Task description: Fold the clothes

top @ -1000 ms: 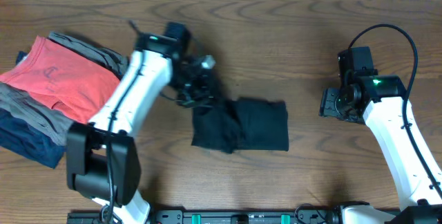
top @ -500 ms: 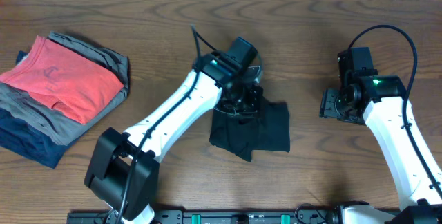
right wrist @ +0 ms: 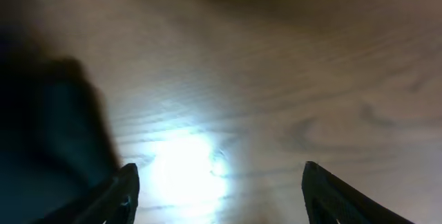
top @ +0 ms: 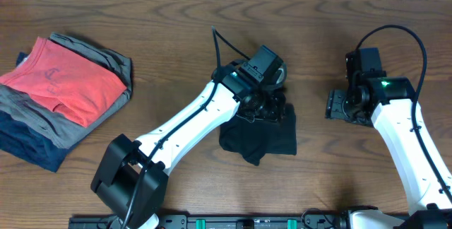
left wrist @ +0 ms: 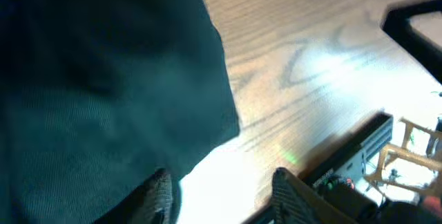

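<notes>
The desk [top: 176,17] is brown wood with a strong swirling grain, and lamp glare lies on it in both wrist views. A pale strip runs along its far edge in the overhead view, and a black rail [top: 247,222] with green fittings runs along the near edge. At the far left of the desk sits a pile of folded garments: a coral-red garment [top: 63,80] on top, a grey one [top: 113,63] showing at its back and right, and a navy one [top: 28,148] underneath at the front.

The black shirt [top: 258,136] lies near the middle of the desk, a little right of centre. It is gathered into a compact, roughly square bundle, with one corner poking out toward the near edge. No logo or emblem shows on it.

The left claw [top: 272,105] is directly over the bundle's far edge, with the arm reaching in diagonally from the lower left. In the left wrist view the shirt [left wrist: 103,92] fills the left side, and its edge ends just by one finger. The left claw [left wrist: 222,175] stands parted – bare wood shows between its fingers, and no cloth is pinched there.

The right claw [top: 337,107] is well apart from the shirt, off to its right over bare wood. In its own view the right claw [right wrist: 217,172] gapes wide with nothing in it – a dark, blurred shape at the left edge cannot be identified.
</notes>
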Motion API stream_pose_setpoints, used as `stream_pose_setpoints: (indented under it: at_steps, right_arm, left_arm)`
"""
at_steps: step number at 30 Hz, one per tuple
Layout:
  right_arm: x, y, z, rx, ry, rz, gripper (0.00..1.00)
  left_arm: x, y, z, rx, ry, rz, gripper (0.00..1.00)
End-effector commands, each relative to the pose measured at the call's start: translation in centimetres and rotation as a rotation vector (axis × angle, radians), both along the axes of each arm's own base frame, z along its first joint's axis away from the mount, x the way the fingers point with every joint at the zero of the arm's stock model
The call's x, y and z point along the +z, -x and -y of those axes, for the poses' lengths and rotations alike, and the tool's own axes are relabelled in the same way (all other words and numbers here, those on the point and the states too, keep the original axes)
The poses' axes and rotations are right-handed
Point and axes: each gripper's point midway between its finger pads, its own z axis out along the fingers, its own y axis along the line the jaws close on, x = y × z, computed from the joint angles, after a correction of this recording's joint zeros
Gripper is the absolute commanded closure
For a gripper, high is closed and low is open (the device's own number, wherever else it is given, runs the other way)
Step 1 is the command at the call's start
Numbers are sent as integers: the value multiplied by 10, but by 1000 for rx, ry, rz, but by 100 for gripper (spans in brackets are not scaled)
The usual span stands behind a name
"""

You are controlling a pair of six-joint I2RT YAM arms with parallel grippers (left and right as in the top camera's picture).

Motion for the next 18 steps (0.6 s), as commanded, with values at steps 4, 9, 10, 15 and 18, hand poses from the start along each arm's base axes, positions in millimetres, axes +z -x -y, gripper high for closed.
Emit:
stream_pose_setpoints:
  at_steps: [4, 9, 10, 15, 18]
  right_arm:
    - [23, -10, -94, 461, -462, 114, 23]
    - [24, -3, -116, 531, -527, 100, 19]
    - [20, -1, -119, 539, -526, 84, 19]
    - [-19, 6, -124, 517, -486, -27, 20]
    - [-43, 9, -130, 505, -492, -84, 27]
  left_arm:
    - [45, -31, -59, 69, -11, 134, 48]
    - [56, -69, -124, 261, -72, 178, 43]
    - [53, -74, -132, 285, -79, 171, 43]
    - [23, -75, -146, 313, -124, 98, 37]
    - [1, -67, -145, 297, -160, 37, 36]
